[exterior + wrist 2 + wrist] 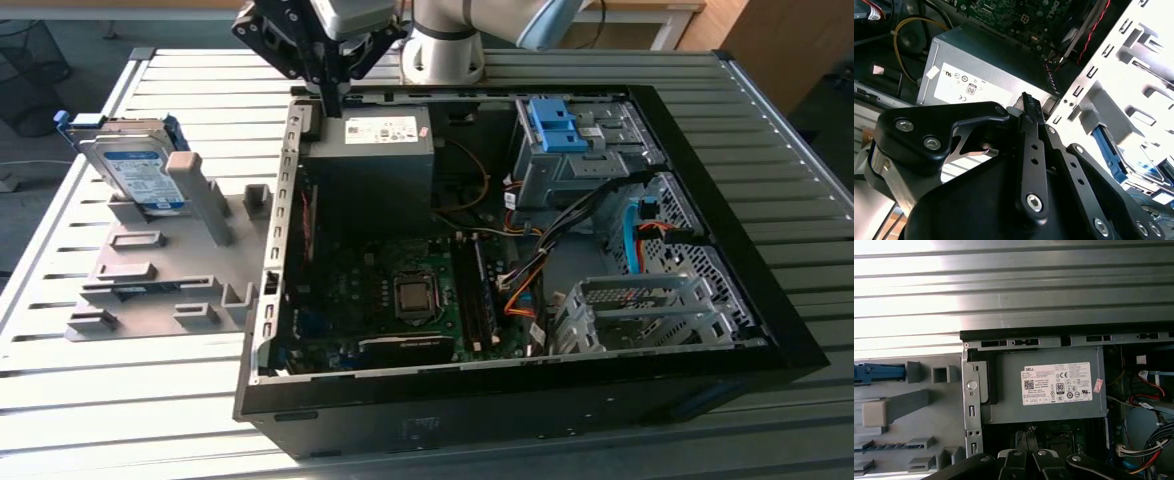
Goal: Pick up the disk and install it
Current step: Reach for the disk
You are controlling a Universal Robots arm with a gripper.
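Silver, blue-framed disk (134, 170) with blue-and-white label, standing upright.
We see it well apart from the closed, empty jaws.

A grey post (200, 200) partly hides the disk (138, 172); the exterior view's top edge crops the arm (447, 40).

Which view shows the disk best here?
The exterior view: the disk stands propped in the grey fixture beside the case, label and blue frame plain. The first wrist view catches a strip of its blue frame; the second wrist view, a partly hidden piece.
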